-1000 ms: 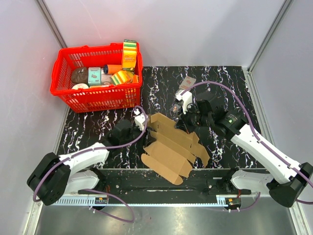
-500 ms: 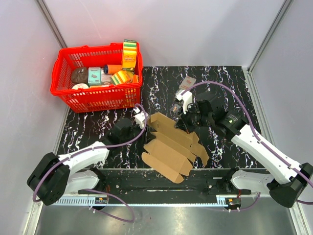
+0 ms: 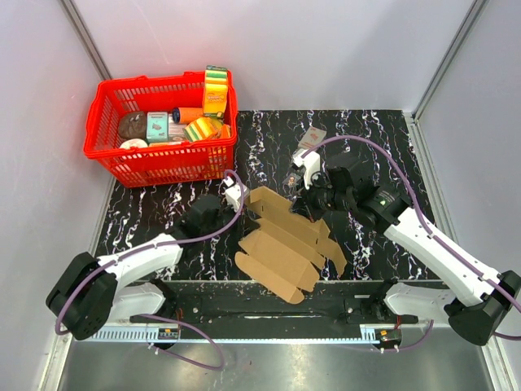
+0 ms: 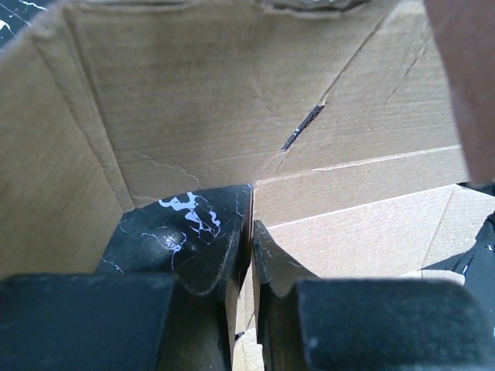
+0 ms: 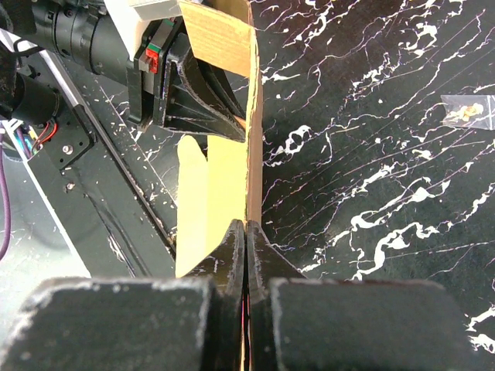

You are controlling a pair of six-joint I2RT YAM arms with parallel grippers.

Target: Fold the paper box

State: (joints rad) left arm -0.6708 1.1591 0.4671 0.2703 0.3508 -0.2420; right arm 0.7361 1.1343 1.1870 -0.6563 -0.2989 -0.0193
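Where the red basket [image 3: 167, 167] stands at the far left of the table [image 3: 383, 138], it holds a striped sponge pack [image 3: 216, 88] upright against its right wall, an orange tube [image 3: 190, 114], a teal-labelled carton [image 3: 156, 126] and other goods too small to make out. None of their print can be read, nor that on the grey-and-red packet [image 3: 312, 137] lying farther right. The box [image 3: 285, 240], plain and unprinted, lies partly folded at the table's near middle, between the arms. The left gripper [image 4: 249, 255] is pinched on the thin edge of a raised flap on the box's left side. The right gripper [image 5: 246, 239] is clamped on a panel edge on its far right. Cardboard fills most of the left wrist view.
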